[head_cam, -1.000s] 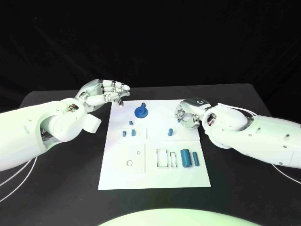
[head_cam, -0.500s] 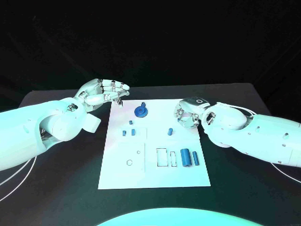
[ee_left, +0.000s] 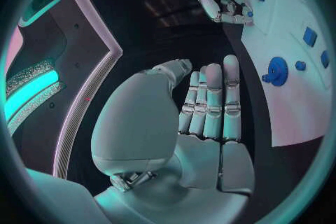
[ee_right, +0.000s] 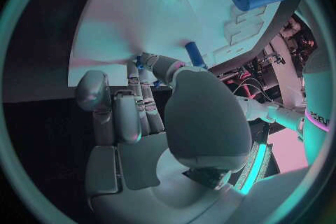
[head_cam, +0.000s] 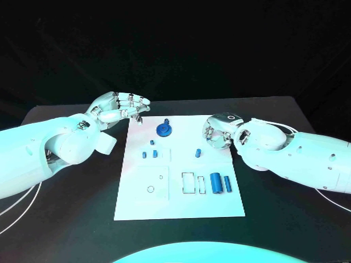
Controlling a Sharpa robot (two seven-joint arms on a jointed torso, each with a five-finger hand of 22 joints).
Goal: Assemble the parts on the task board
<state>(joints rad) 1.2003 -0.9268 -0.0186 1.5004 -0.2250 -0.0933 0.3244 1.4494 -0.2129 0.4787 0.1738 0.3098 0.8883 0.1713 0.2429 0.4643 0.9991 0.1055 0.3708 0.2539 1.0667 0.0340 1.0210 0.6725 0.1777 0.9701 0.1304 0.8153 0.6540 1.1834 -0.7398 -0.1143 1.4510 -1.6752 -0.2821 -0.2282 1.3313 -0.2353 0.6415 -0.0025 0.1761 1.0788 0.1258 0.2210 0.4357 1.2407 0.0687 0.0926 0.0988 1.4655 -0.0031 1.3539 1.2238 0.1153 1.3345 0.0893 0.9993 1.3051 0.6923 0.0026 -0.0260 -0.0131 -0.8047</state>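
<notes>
Your left robot hand [head_cam: 122, 107] at upper left of the task board [head_cam: 184, 186] — fingers curled, nothing held, right robot hand [head_cam: 216, 130] pinching a small blue part [ee_right: 139, 61] at the board's right edge.

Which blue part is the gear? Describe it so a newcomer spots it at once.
Start at the white task board in the middle of the black table, and go to its far edge, between the two hands. The gear lies there, nearer the left hand. It is the one round, toothed disc with a small knob at its rim; the other blue parts are small pegs and cylinders.
</notes>
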